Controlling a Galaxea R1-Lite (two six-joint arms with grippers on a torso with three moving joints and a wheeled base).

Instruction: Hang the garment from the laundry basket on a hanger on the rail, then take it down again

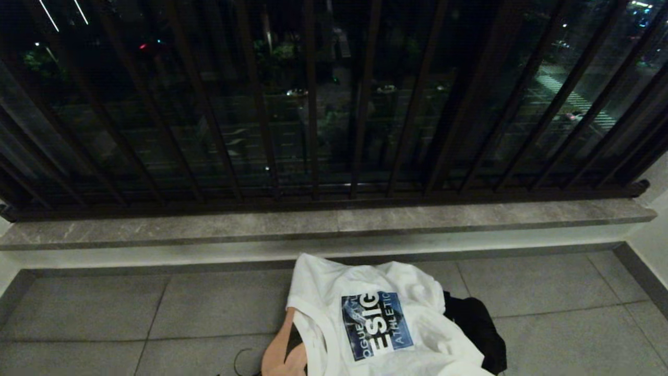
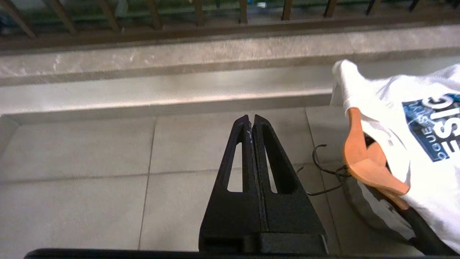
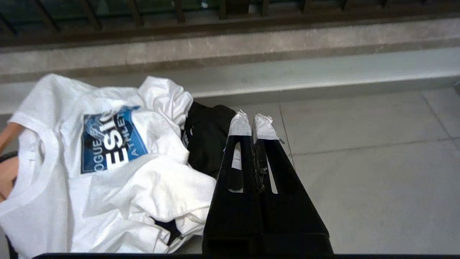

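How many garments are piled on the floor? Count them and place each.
2: a white T-shirt on top with a blue print, and a black garment beside and partly under it. More may be hidden beneath.

Left pincer [image 2: 251, 120] closed, both black fingers pressed together, holding nothing, pointing forward and slightly down. Right pincer [image 3: 252, 124] same: closed, empty, white tape on its fingertips [image 3: 239, 126]. Neither arm shows in the head view.

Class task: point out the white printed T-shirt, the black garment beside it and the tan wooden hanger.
White printed T-shirt [image 1: 334, 292], head view, plain chest fabric.
Black garment [image 3: 206, 138], right wrist view, middle fold.
Tan wooden hanger [image 2: 366, 167], left wrist view, shoulder.
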